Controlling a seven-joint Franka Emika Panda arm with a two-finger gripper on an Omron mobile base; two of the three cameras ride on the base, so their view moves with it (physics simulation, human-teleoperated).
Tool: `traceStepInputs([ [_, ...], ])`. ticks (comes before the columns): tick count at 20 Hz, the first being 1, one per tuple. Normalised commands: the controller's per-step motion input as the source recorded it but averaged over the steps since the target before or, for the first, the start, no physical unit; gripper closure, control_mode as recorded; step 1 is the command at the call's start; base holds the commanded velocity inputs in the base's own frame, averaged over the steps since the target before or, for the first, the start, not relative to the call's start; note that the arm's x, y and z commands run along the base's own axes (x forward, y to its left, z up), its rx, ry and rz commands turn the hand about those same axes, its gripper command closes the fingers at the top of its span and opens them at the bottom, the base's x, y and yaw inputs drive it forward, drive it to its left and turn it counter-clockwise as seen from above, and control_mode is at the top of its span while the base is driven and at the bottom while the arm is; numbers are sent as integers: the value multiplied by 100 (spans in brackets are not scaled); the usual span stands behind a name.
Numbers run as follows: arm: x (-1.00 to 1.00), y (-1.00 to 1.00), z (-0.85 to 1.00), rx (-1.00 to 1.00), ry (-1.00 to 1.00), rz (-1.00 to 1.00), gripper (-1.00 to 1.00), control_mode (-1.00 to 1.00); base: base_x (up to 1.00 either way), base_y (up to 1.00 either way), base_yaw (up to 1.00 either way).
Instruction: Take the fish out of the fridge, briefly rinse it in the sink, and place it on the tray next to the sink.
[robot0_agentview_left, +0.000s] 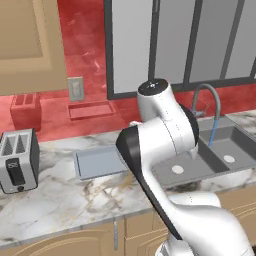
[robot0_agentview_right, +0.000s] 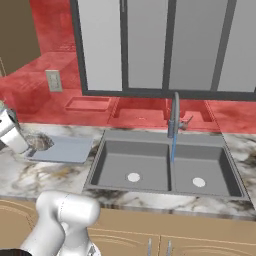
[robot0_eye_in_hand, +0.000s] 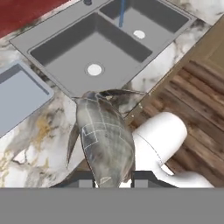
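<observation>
The gripper (robot0_eye_in_hand: 113, 177), jaws drawn narrow, clamps the silvery-grey fish (robot0_eye_in_hand: 105, 135) over the marble counter (robot0_eye_in_hand: 30, 144), between the pale tray (robot0_eye_in_hand: 19, 94) and the two-basin sink (robot0_eye_in_hand: 100, 41). A thin blue stream of water (robot0_agentview_right: 173, 147) falls from the curved faucet (robot0_agentview_right: 175, 112) toward the sink's divider.

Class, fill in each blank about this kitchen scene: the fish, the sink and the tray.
1. The gripper is shut on the ____.
2. A thin blue stream of ____ runs from the faucet into the sink.
3. The sink has ____ basins, each with a round drain.
4. The pale tray lies on the counter between the sink and the ____.

Missing words: fish; water; two; toaster.
</observation>
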Motion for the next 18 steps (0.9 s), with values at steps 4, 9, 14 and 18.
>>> traceStepInputs([
  [4, 48, -9, -4, 5, 32, 57, 100, -100, 0, 0, 0],
  [9, 8, -32, -45, 5, 15, 64, 100, -100, 0, 0, 0],
  [14, 61, -20, -41, 5, 1, 47, 100, -100, 0, 0, 0],
  [18, 100, 10, -28, 0, 1, 25, 100, -100, 0, 0, 0],
])
